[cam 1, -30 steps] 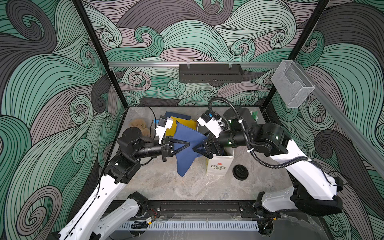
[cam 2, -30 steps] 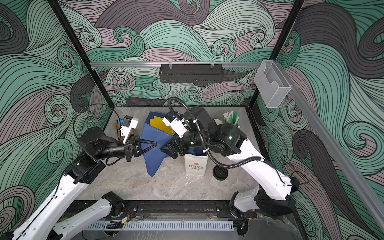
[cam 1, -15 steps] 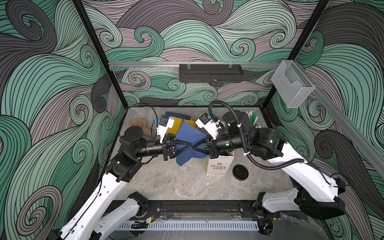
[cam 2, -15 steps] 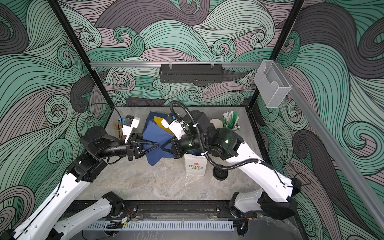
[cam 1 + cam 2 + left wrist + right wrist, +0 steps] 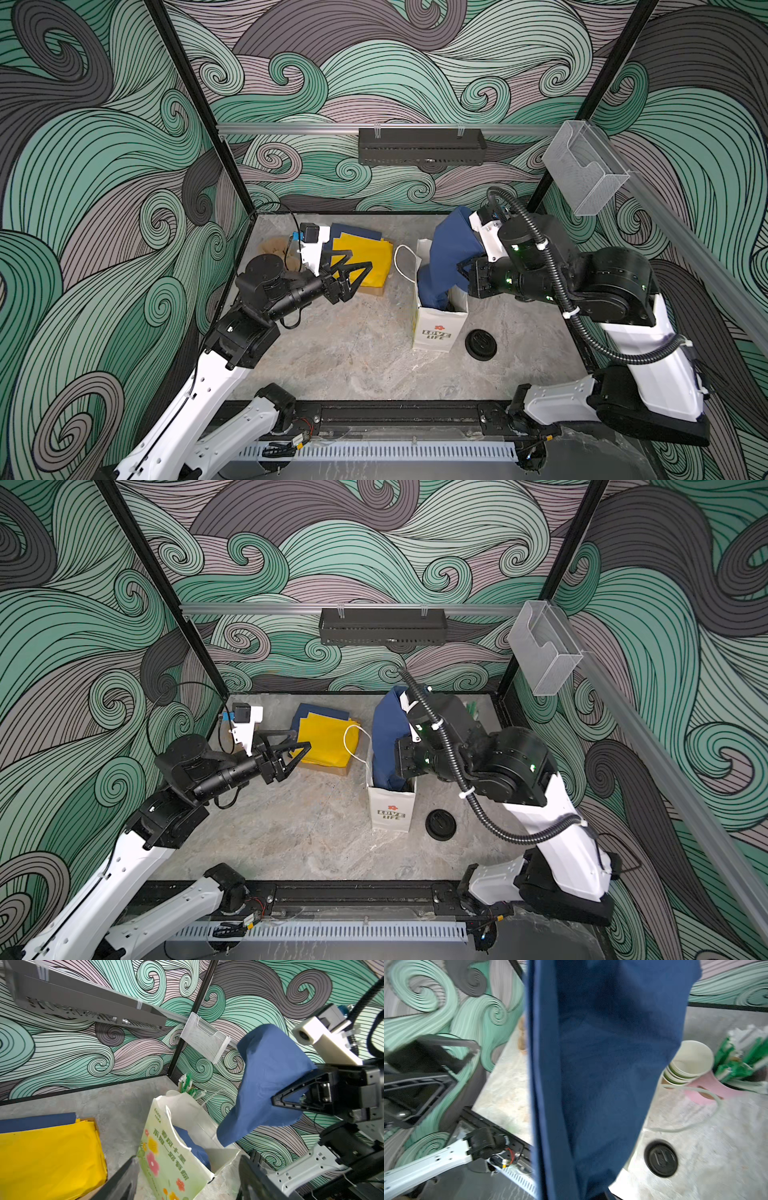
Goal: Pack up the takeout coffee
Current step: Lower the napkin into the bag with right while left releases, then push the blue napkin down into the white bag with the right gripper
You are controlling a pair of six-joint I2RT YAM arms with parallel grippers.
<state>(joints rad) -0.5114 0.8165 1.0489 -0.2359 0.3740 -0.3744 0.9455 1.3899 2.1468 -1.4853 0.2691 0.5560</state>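
Observation:
No takeout coffee shows in any view. A dark blue napkin [image 5: 451, 249] [image 5: 386, 733] [image 5: 270, 1076] [image 5: 602, 1064] hangs from my right gripper [image 5: 465, 268] [image 5: 401, 750] [image 5: 276, 1101], which is shut on it. The napkin's lower end hangs above the open white paper bag [image 5: 436, 332] [image 5: 390, 808] [image 5: 170, 1157], which stands upright. In the right wrist view the napkin hides the fingers. My left gripper [image 5: 359, 262] [image 5: 300, 738] [image 5: 187, 1180] hovers open and empty left of the bag, over the yellow napkins [image 5: 380, 253] [image 5: 328, 737] [image 5: 47, 1157].
A loose black lid [image 5: 481, 343] [image 5: 440, 824] [image 5: 660, 1159] lies on the table right of the bag. A stack of lidless cups [image 5: 689, 1061] and green-and-white packets [image 5: 737, 1066] [image 5: 187, 1084] stand at the back right. A clear holder [image 5: 582, 170] hangs on the right rail.
My left gripper opened, let go of the blue napkin and drew back left. My right gripper shut on the napkin and carried it right, over the bag.

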